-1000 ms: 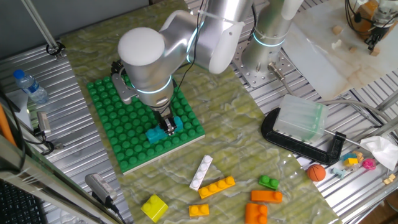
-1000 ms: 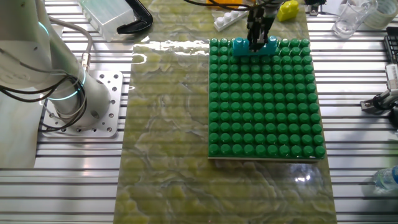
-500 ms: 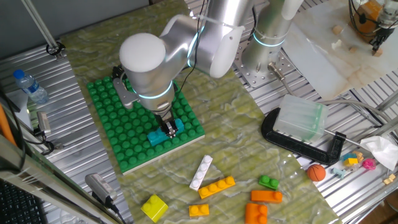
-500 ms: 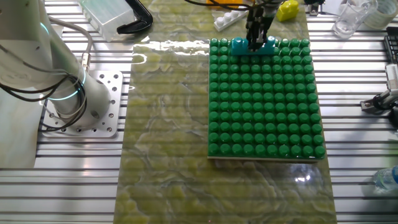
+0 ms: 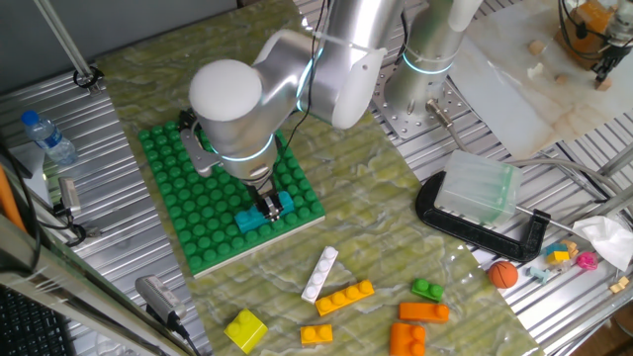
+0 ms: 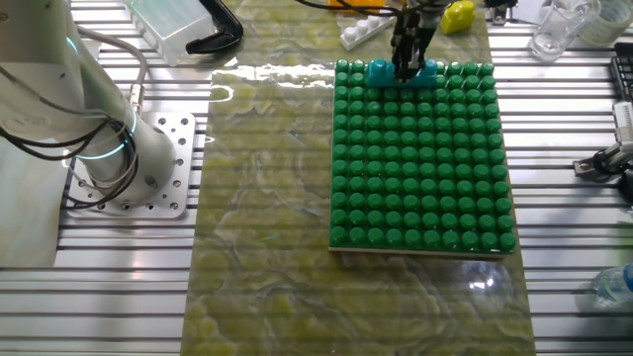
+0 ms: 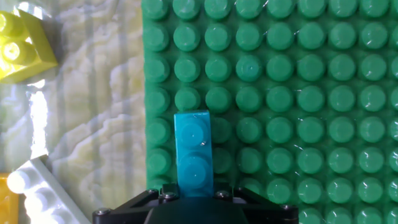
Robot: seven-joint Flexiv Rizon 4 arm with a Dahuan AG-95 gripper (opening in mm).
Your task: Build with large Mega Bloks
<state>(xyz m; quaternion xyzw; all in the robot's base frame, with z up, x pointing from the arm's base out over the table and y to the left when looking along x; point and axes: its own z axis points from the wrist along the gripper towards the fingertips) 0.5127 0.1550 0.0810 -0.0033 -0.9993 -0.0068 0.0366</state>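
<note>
Barely anything has shifted over the last second; the two-finger gripper (image 5: pixel 268 206) stays clenched on the teal plastic Mega Blok brick with round studs (image 5: pixel 259 214), and the arm's wrist has only nudged a touch while the brick keeps its place; in the hand view the teal brick (image 7: pixel 193 154) lies along one row of studs just inside the edge of the green studded baseplate (image 7: pixel 298 87), its near end hidden between the jaws; in the other fixed view it sits at the far edge of the baseplate (image 6: pixel 425 158), close to the edge that faces the loose bricks; that stillness suggests the brick is being pressed home, not carried, so the first piece looks about seated, though I cannot tell whether it has fully clicked down; the white four-stud brick (image 5: pixel 320 274), the yellow square brick (image 5: pixel 245 329) and the orange bricks (image 5: pixel 345 295) lie untouched on the marbled mat (image 5: pixel 396 237) beyond the baseplate's near edge, so most of the build is still ahead.
</note>
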